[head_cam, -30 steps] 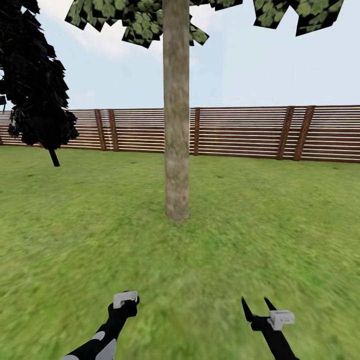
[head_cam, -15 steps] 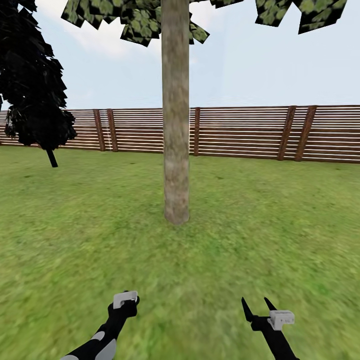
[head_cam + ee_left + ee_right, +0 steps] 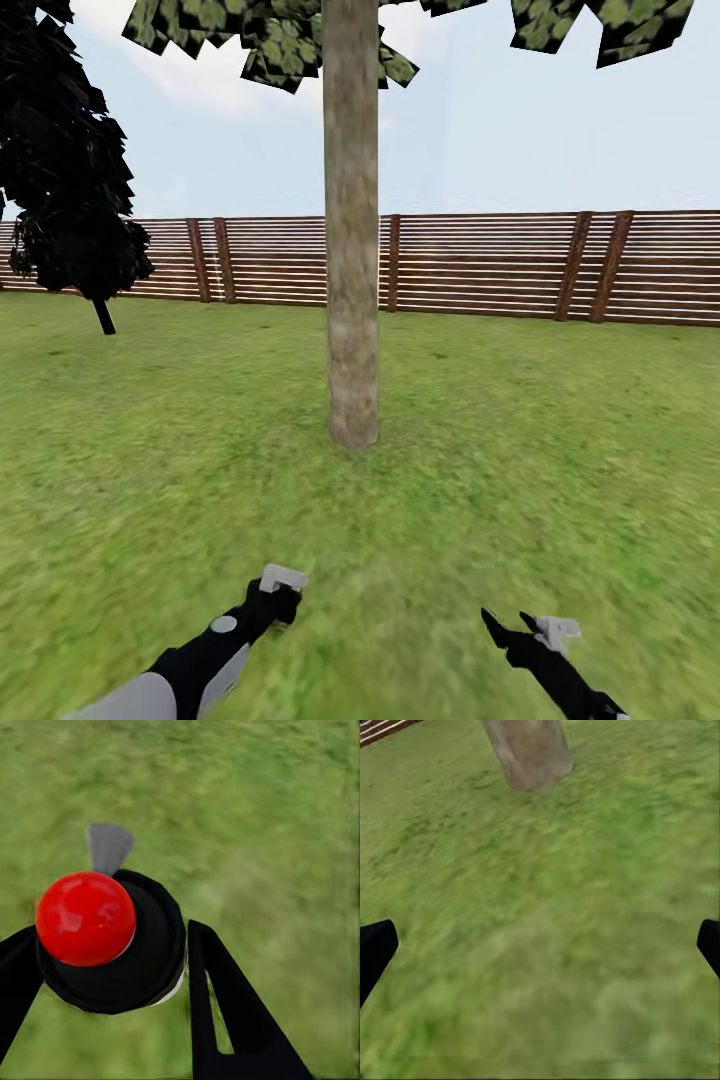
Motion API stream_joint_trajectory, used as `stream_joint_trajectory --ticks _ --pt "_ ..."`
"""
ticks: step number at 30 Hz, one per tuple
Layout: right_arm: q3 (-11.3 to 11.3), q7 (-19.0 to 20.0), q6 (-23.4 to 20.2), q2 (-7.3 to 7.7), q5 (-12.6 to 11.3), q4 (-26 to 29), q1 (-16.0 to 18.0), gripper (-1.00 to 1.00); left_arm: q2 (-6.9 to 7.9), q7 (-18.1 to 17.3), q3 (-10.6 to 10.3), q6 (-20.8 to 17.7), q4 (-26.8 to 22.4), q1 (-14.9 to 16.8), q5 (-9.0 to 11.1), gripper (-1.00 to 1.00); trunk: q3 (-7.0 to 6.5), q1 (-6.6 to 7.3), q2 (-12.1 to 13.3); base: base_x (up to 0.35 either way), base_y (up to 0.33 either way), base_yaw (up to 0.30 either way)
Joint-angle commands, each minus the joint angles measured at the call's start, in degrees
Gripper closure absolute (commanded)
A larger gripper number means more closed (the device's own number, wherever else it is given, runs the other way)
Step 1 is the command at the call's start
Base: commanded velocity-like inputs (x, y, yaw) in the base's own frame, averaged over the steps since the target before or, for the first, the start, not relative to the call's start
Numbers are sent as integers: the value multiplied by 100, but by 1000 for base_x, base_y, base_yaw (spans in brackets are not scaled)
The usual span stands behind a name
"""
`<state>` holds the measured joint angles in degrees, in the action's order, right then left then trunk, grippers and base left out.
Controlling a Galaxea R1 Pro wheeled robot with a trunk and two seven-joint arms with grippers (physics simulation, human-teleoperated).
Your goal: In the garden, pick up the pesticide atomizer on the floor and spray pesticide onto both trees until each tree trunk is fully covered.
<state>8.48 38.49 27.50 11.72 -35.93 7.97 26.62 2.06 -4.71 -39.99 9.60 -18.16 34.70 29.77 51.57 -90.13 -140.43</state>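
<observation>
No readable text, labels, brands or numbers in any view. Nothing legible on the tree trunk point(image 3: 352, 250), the fence point(image 3: 500, 265) or the bottle's red cap point(image 3: 86, 918).

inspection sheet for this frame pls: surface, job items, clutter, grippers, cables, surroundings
Surface: green grass floor, blurry up close.
Job's things: pesticide atomizer, black body with a red round cap and grey trigger, sits between the left gripper's fingers. Tree trunk stands upright straight ahead, leaf clumps above.
Clutter: nothing seen.
Grippers: left gripper shut on the atomizer; right gripper open and empty, fingers spread over grass.
Cables: nothing seen.
Surroundings: brown slat fence across the back; near-black tree at far left; pale sky.
</observation>
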Motion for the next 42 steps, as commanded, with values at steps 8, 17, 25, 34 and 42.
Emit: stream_joint_trajectory --ticks 8,17,25,34,42 --pt "5 11 -3384 37 2725 2239 16 -100 138 -3054 9 -1547 -702 691 -1537 100 1 0 0 0 0 0" --pt "21 381 -4565 -8 3297 3884 69 -100 353 -5515 11 -1584 -715 887 -2997 100 1 0 0 0 0 0" --pt "22 1683 -4570 -779 5141 4333 71 -100 315 -6139 2 -1584 -715 889 -3748 100 1 0 0 0 0 0" --pt "31 2581 -4569 -1260 5590 4361 71 100 108 -6410 8 -1584 -718 892 -4569 100 1 0 0 0 0 0" --pt "131 2697 -4569 -1279 5866 4491 71 100 58 -6550 6 -1578 -726 889 -4749 100 1 0 0 0 0 0"
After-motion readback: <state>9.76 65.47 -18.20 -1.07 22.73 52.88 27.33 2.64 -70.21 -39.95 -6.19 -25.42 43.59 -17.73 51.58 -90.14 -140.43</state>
